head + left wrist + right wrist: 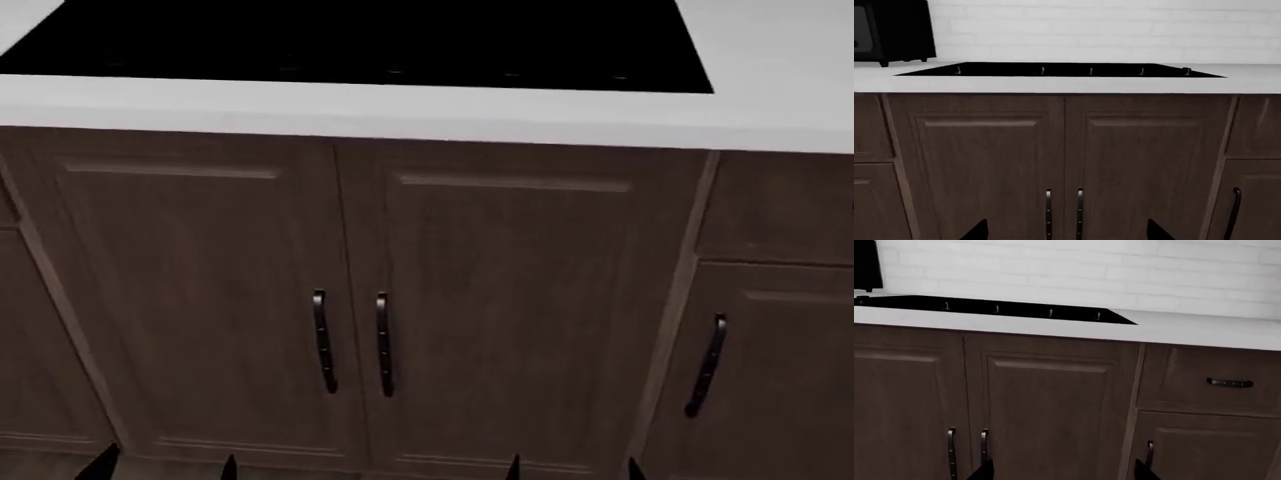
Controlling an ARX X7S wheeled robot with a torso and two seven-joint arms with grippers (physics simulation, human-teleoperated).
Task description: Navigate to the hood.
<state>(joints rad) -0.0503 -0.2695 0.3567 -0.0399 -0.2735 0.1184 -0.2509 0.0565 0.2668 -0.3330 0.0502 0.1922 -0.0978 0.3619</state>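
The hood itself lies outside all my views; what faces me is the flat black cooktop (360,45) set flush in the white table (787,100), straight ahead and above my end effectors. Only dark fingertips of my left end effector (160,468) and right end effector (574,468) show at the near edge, spread apart, so both look open and empty. Below the cooktop stand two dark wood-grain cabinet doors (200,300) with recessed panels and slim black vertical handles (322,340) meeting at the middle. To the right is a drawer with a horizontal black pull (1229,383). Far behind runs a white brick wall (1121,30); a black microwave (891,30) sits far left.
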